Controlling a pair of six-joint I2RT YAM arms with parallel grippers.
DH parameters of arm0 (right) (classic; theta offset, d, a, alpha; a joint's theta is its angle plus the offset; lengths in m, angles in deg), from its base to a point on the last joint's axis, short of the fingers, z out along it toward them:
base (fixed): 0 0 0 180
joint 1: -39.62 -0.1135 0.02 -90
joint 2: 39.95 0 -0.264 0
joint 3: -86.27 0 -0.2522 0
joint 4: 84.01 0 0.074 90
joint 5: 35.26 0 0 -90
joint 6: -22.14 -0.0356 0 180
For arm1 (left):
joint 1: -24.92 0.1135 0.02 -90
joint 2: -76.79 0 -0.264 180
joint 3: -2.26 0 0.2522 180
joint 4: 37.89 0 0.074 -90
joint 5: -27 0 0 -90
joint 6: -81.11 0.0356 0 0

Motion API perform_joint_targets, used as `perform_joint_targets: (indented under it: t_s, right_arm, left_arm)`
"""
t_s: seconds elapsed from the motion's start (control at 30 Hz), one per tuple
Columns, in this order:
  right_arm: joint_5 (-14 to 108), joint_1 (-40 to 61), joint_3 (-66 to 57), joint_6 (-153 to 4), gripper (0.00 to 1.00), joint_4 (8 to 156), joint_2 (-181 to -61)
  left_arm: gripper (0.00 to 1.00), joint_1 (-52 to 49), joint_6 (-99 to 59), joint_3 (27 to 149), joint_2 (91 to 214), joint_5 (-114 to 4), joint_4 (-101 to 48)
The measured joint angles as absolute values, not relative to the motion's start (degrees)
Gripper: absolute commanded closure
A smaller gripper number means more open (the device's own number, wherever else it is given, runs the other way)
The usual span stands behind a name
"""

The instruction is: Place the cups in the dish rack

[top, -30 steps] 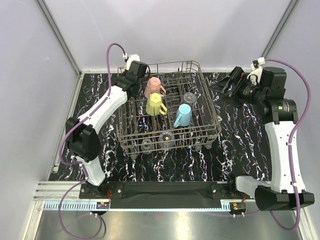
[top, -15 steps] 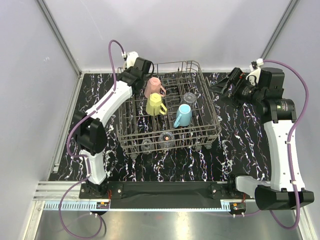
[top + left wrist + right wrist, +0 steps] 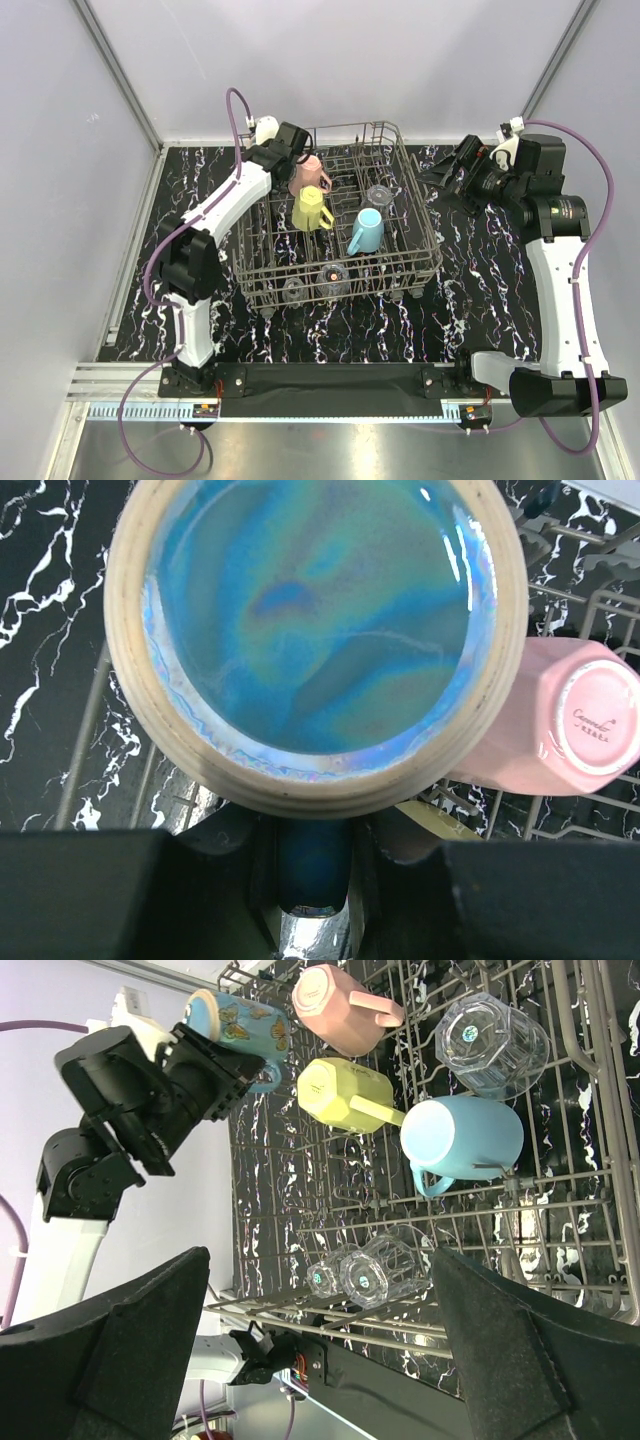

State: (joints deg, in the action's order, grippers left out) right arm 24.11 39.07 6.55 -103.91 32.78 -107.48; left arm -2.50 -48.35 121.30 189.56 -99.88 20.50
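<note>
**A:** Since the dish rack (image 3: 428, 225) holds several mugs, which step is the robot on?

**B:** Placing another, it seems. The right gripper (image 3: 452, 168) hangs spread wide and empty off the rack's right side. The left gripper (image 3: 314, 850) is clamped on the teal-blue mug (image 3: 315, 630), which is inverted over the far-left corner, close beside the pink mug (image 3: 560, 720).

**A:** And next?

**B:** Probably lowering it onto free tines without knocking the pink one.

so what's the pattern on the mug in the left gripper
The mug is teal-blue with butterflies, clearest in the right wrist view.
</note>
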Motion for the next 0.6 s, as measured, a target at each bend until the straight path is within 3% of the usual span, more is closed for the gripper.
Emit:
perform_joint_targets:
  t_s: [0.6]
  right_arm:
    - [23.76,39.05,5.28,-104.15,0.0,33.26,-107.5]
  left_arm:
    - [1.0,-0.57,-57.88,124.29,195.81,-97.85,25.7]
